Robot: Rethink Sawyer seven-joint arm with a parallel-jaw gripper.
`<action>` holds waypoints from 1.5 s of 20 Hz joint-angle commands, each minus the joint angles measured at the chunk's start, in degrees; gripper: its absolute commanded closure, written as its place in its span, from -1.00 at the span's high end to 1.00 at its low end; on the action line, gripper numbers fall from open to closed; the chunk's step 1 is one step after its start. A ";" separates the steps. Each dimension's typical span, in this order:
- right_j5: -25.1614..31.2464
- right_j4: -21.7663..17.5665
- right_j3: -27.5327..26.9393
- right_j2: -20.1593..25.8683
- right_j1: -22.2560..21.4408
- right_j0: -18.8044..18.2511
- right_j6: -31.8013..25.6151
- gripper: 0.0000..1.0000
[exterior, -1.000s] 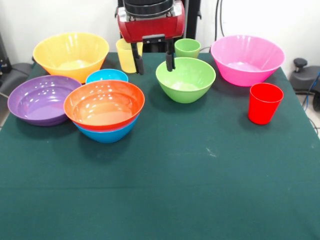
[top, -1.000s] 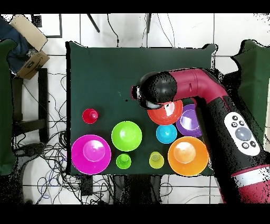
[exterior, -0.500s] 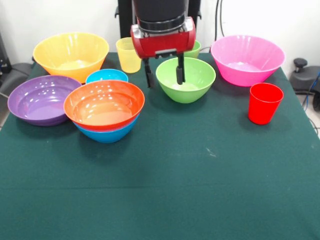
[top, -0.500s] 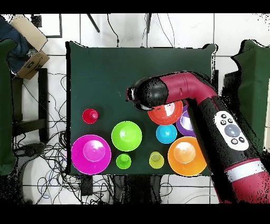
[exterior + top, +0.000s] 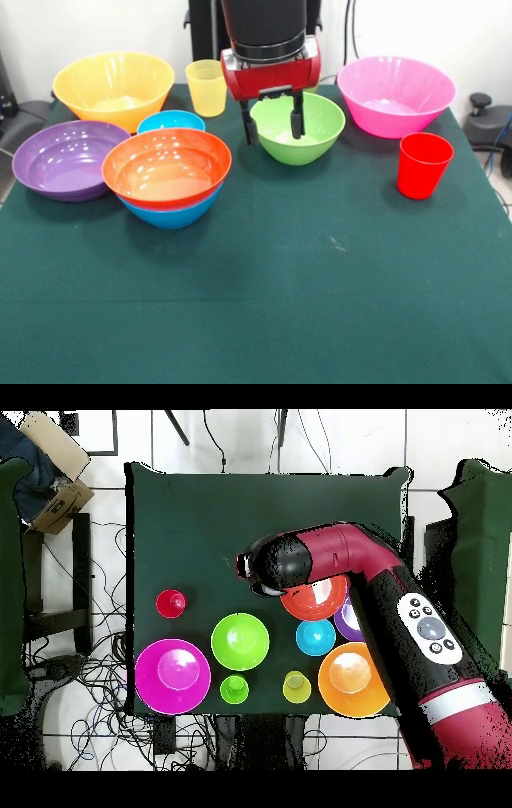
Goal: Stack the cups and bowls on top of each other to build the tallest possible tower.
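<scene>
Two fingers: black, pointing down from the red gripper [image 5: 272,126], set apart with a clear gap between them; jaws open, nothing held.
Finger placement: one finger [image 5: 297,125] shows in front of the green bowl [image 5: 298,128], over its inside; the other hangs just outside the bowl's left rim. Whether either touches the rim cannot be told.
Green bowl: upright on the green cloth [image 5: 264,280], between the yellow cup [image 5: 206,88] and the pink bowl [image 5: 395,95].
Tower: red-orange bowl [image 5: 166,167] nested in the big blue bowl [image 5: 170,214], only the blue rim and lower wall showing; left of the gripper, near the table's middle.
Other bowls: small blue bowl [image 5: 170,122] just behind the tower; purple bowl [image 5: 66,159] to its left, rims touching or nearly so; yellow-orange bowl [image 5: 114,88] at the far left corner.
Red cup [image 5: 422,165]: upright, alone, in front of the pink bowl.
Front view only: fingers and their gap; the arm hides the light green cup.
Overhead view only: light green cup [image 5: 234,689] sits between the pink bowl and yellow cup at the table's edge; the arm [image 5: 400,614] covers part of the tower and purple bowl, and the fingers are hidden under the wrist.
</scene>
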 commanded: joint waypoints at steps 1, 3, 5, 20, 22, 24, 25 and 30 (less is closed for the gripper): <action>0.45 -3.28 0.54 -4.33 1.64 2.04 -4.47 1.00; 0.83 -3.23 0.09 -4.35 1.80 2.25 -4.57 1.00; 1.29 -2.84 -0.21 -4.30 1.64 2.24 -4.64 1.00; -3.87 -5.39 0.05 -5.76 5.36 1.52 -4.53 1.00; -4.46 -5.75 0.14 -6.00 5.59 1.67 -4.28 1.00; -4.84 -5.96 0.21 -6.24 5.70 1.83 -3.97 1.00; -4.76 -6.05 0.17 -6.35 5.72 1.94 -3.99 1.00; -4.90 -6.30 -0.11 -6.61 6.11 2.16 -3.79 1.00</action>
